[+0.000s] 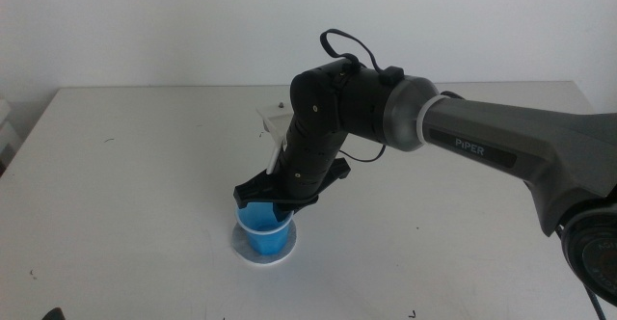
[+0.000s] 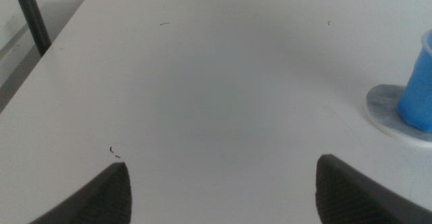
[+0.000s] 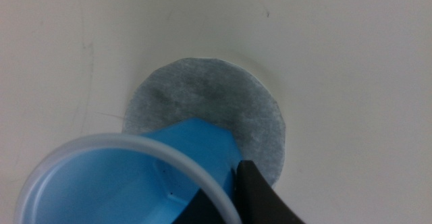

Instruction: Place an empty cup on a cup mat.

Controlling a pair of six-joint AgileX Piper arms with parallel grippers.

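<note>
The blue cup (image 1: 262,220) with a pale rim is upright over the grey round cup mat (image 1: 263,250) at the front middle of the table. In the left wrist view the cup's (image 2: 418,89) base appears to rest on the mat (image 2: 390,114). My right gripper (image 1: 275,197) comes in from the right and is shut on the cup's rim. The right wrist view shows the empty blue inside of the cup (image 3: 128,183), the mat (image 3: 202,102) under it and a dark jaw at the rim. My left gripper (image 2: 223,190) waits open and empty over the table at the front left.
The white table (image 1: 145,166) is bare around the mat. A small white bracket is fixed to the right arm's wrist. A dark post (image 2: 30,18) stands off the table's left edge.
</note>
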